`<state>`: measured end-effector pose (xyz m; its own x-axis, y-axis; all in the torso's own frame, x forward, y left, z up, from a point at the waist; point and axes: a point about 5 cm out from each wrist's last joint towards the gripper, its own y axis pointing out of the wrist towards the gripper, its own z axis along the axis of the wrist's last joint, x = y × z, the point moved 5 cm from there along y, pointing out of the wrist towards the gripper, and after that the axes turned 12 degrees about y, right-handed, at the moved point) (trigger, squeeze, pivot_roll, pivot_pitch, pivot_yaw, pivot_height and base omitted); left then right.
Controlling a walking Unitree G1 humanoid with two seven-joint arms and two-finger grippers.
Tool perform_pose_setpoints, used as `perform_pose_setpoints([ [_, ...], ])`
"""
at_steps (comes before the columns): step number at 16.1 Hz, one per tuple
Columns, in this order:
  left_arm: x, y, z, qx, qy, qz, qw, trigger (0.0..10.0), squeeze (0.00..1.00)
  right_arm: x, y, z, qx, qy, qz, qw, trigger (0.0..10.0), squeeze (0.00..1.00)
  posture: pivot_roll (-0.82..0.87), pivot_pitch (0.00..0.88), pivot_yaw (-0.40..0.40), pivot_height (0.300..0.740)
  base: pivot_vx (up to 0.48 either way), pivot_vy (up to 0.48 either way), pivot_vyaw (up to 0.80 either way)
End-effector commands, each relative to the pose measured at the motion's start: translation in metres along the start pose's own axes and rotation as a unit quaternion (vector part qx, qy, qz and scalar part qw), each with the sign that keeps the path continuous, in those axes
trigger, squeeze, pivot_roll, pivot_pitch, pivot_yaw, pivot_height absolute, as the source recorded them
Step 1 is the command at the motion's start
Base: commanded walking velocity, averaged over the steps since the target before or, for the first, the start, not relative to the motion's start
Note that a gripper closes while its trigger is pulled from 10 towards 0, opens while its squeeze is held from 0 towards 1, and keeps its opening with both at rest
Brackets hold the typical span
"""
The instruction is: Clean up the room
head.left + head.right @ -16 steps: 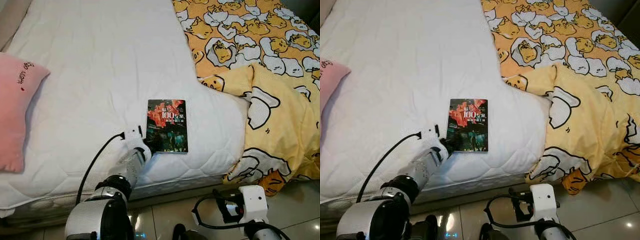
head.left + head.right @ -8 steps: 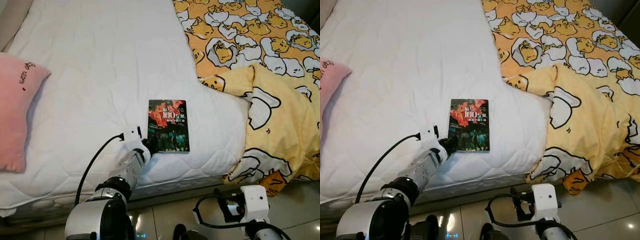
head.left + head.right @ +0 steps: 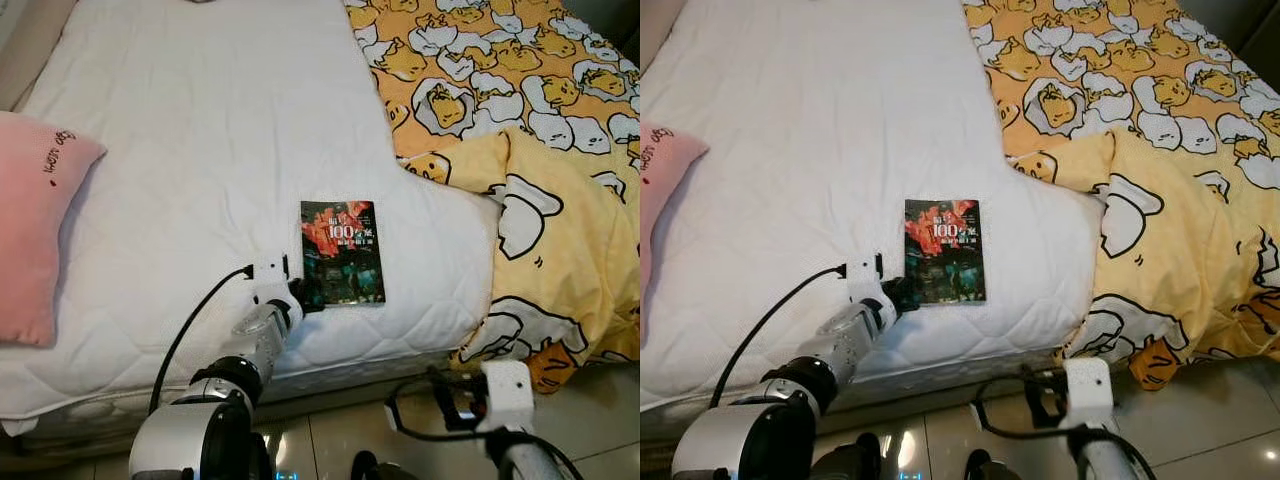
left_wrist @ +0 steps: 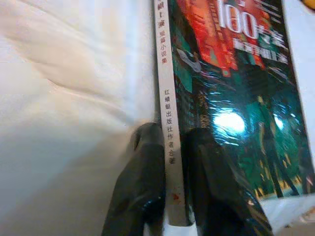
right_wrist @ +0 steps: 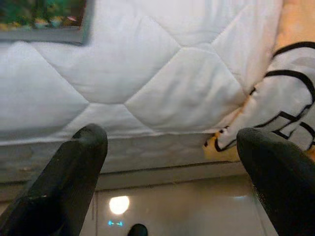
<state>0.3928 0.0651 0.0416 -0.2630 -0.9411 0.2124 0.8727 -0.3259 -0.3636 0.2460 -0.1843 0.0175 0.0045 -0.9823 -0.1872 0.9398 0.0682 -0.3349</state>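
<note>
- Lying flat on the white bed (image 3: pixel 200 150), near the front edge: a book (image 3: pixel 342 252), cover up, clear of the yellow blanket (image 3: pixel 540 200) at 3 o'clock and the pink pillow (image 3: pixel 35 230) at 9 o'clock.
- Clamped across the book's spine edge at its 7 o'clock corner: left claw (image 3: pixel 305 293), apparently placed to lift it away.
- Held just above mattress height off the bed's front edge, spread wide and empty: right claw (image 5: pixel 172 172).
- Shown plainly in the left wrist view, merely hinted at from the head: one of the black fingers (image 4: pixel 216 187) on the cover, the other beside the spine.
</note>
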Motion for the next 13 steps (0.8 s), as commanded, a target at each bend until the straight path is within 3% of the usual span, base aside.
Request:
perform_pose_setpoints([
  [1, 0.012, 0.001, -0.008, -0.017, 0.007, -0.019, 1.0, 0.0, 0.0, 0.003, -0.002, -0.006, -0.007, 0.005, 0.001, 1.0, 10.0, 0.0, -0.05, 0.179, -0.059, 0.74, 0.0, 0.0, 0.0],
  [3, 0.01, 0.002, 0.004, -0.001, -0.001, -0.02, 1.0, 0.0, 0.0, 0.001, 0.003, -0.006, -0.005, 0.003, 0.007, 1.0, 10.0, 0.0, -0.04, 0.153, -0.038, 0.74, 0.0, 0.0, 0.0],
  [5, -0.006, 0.0, 0.041, 0.067, -0.017, -0.026, 0.997, 0.0, 0.0, -0.001, 0.015, 0.006, 0.017, 0.004, 0.007, 1.0, 10.0, 0.0, -0.03, 0.084, -0.004, 0.74, 0.0, 0.0, 0.0],
  [7, -0.017, -0.004, 0.055, 0.097, -0.004, -0.023, 0.995, 0.0, 0.0, -0.003, 0.025, 0.012, 0.029, 0.01, 0.008, 0.999, 10.0, 0.0, 0.0, 0.049, 0.006, 0.74, 0.0, 0.0, 0.0],
  [9, -0.03, -0.011, 0.088, 0.157, 0.018, -0.001, 0.987, 0.0, 0.0, -0.024, 0.041, 0.036, 0.062, 0.05, 0.054, 0.995, 10.0, 0.0, 0.06, 0.0, 0.025, 0.74, 0.0, 0.0, 0.0],
  [10, -0.03, -0.015, 0.099, 0.178, 0.053, -0.004, 0.983, 0.0, 0.0, -0.042, 0.044, 0.045, 0.065, 0.055, 0.102, 0.991, 10.0, 0.0, 0.08, 0.0, 0.031, 0.74, 0.0, 0.0, 0.0],
  [12, -0.025, -0.021, 0.104, 0.194, 0.106, -0.023, 0.975, 0.0, 0.0, -0.059, 0.047, 0.051, 0.056, 0.076, 0.158, 0.983, 10.0, 0.0, 0.11, 0.0, 0.033, 0.74, 0.0, 0.0, 0.0],
  [13, -0.024, -0.021, 0.104, 0.198, 0.108, -0.026, 0.974, 0.0, 0.0, -0.062, 0.047, 0.052, 0.053, 0.076, 0.17, 0.981, 10.0, 0.0, 0.11, 0.0, 0.034, 0.74, 0.0, 0.0, 0.0],
])
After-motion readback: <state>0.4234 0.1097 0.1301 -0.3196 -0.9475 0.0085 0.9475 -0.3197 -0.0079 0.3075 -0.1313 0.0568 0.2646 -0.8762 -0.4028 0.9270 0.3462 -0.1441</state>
